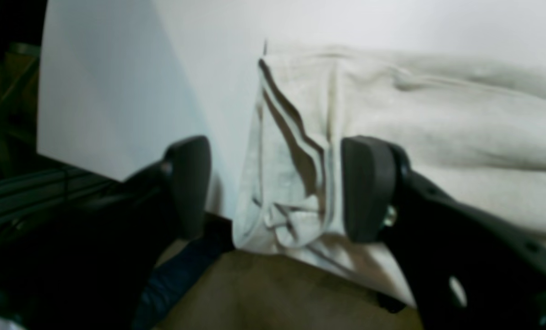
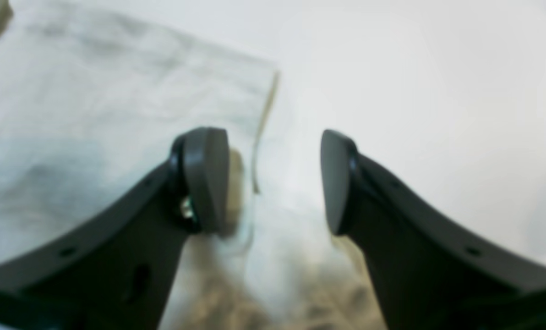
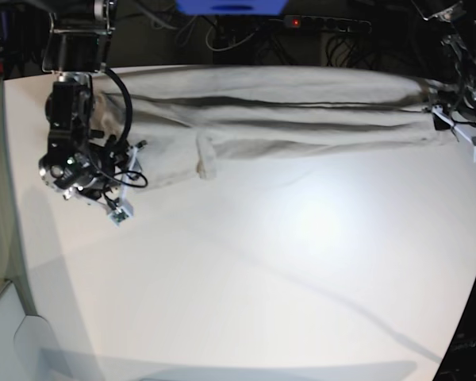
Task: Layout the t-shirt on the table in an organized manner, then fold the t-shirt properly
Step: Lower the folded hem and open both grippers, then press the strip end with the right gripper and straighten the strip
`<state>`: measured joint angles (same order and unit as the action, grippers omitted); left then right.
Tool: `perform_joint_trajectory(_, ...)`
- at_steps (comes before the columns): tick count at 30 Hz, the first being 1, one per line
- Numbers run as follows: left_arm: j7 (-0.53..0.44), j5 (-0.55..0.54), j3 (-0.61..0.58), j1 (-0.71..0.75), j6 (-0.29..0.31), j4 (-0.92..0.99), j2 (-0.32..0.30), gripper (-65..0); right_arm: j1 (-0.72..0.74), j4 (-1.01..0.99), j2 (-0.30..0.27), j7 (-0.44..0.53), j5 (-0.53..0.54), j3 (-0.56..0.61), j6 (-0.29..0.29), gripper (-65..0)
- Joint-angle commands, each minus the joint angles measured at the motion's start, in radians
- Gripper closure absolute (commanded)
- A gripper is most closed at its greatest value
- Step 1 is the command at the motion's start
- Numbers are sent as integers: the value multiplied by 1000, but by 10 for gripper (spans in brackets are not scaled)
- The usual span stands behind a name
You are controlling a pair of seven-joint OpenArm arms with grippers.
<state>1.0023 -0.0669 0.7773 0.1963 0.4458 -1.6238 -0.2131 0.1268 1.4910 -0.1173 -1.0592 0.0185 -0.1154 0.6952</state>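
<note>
You see the left gripper (image 1: 275,188) with jaws spread wide around the t-shirt (image 1: 392,133) — its bunched, layered edge sits between the pads at the table (image 1: 117,91) edge, ungripped.

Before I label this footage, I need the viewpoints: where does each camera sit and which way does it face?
Left wrist: on the left arm, facing the open left gripper around the bunched edge of the light beige-grey cotton t-shirt.
Right wrist: on the right arm, facing the open right gripper over the shirt's flat edge.
Base: high, facing the white tabletop; both arms show.
All share the shirt.
</note>
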Motion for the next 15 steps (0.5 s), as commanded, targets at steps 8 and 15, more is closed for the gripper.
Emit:
perform_joint_trajectory(8, -12, -1, 4, -5, -6, -16, -16, -429, 18, -83, 11, 75, 11, 0, 3, -291)
perform_joint_trajectory(15, -13, -1, 3, -7, -6, -16, -16, -429, 20, -62, 11, 67, 14, 0, 3, 0)
